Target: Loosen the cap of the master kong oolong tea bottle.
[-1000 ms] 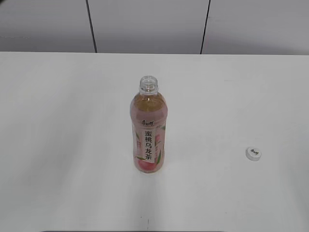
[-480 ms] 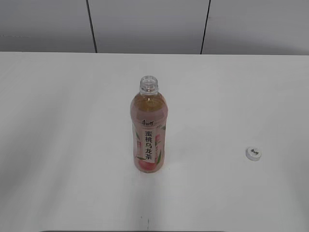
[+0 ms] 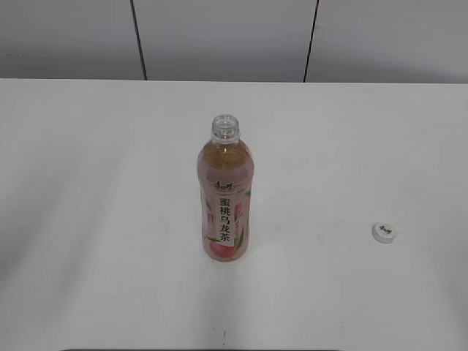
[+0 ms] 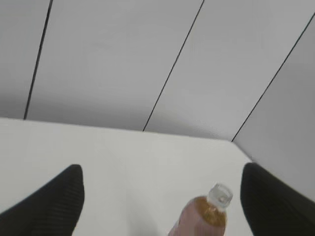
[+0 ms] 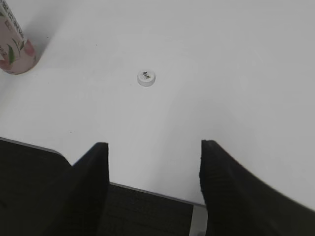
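Note:
The master kong oolong tea bottle (image 3: pixel 224 199) stands upright near the middle of the white table, its clear threaded neck bare. The cap (image 3: pixel 383 232) lies flat on the table to the right, logo up, apart from the bottle. In the left wrist view the bottle's open neck (image 4: pixel 219 195) shows low between the wide-open fingers of my left gripper (image 4: pixel 162 184), which holds nothing. In the right wrist view my right gripper (image 5: pixel 154 147) is open and empty over the table's front edge, with the cap (image 5: pixel 146 77) ahead and the bottle's base (image 5: pixel 17 51) at far left. Neither gripper shows in the exterior view.
The white table (image 3: pixel 88 183) runs back to a grey panelled wall (image 3: pixel 219 36) with dark seams. The table's front edge and a dark surface below it (image 5: pixel 147 211) show in the right wrist view.

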Tool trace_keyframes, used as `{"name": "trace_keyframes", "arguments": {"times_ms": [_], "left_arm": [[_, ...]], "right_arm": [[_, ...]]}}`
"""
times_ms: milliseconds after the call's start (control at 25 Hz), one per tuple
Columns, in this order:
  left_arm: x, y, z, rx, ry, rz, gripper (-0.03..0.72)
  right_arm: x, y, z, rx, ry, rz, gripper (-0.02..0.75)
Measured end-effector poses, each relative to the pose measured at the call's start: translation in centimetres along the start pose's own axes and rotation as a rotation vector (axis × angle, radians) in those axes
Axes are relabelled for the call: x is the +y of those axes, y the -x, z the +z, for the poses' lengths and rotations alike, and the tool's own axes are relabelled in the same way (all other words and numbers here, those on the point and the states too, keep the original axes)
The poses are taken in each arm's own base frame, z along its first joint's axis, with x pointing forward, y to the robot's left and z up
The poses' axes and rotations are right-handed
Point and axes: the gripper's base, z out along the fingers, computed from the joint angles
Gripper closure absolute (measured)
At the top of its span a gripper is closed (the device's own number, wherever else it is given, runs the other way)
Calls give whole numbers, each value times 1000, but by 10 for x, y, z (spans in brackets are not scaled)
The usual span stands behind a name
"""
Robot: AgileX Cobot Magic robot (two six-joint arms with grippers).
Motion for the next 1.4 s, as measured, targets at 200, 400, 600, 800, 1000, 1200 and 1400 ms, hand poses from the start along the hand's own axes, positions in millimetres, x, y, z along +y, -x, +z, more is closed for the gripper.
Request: {"name": "trace_keyframes", "arguments": {"times_ms": [200,400,600,800,1000,1200,1400], "left_arm": [[0,5,-5,150,68,55,101],[-8,20,-18,299,78,170,101],[-9,21,-47,492,95,273,101],[-8,20,-86,531,88,332,101],[-5,12,-117,522,50,442,101],[-3,9,-128,475,39,457,101],[5,-13,-119,549,48,453,101]], "right_arm": [[0,0,0,0,0,0,291],[0,0,0,0,0,0,291],[0,0,0,1,0,0,291],[0,0,0,1,0,0,291],[0,0,0,1,0,0,291],[0,0,0,1,0,0,291],[0,0,0,1,0,0,291]]}}
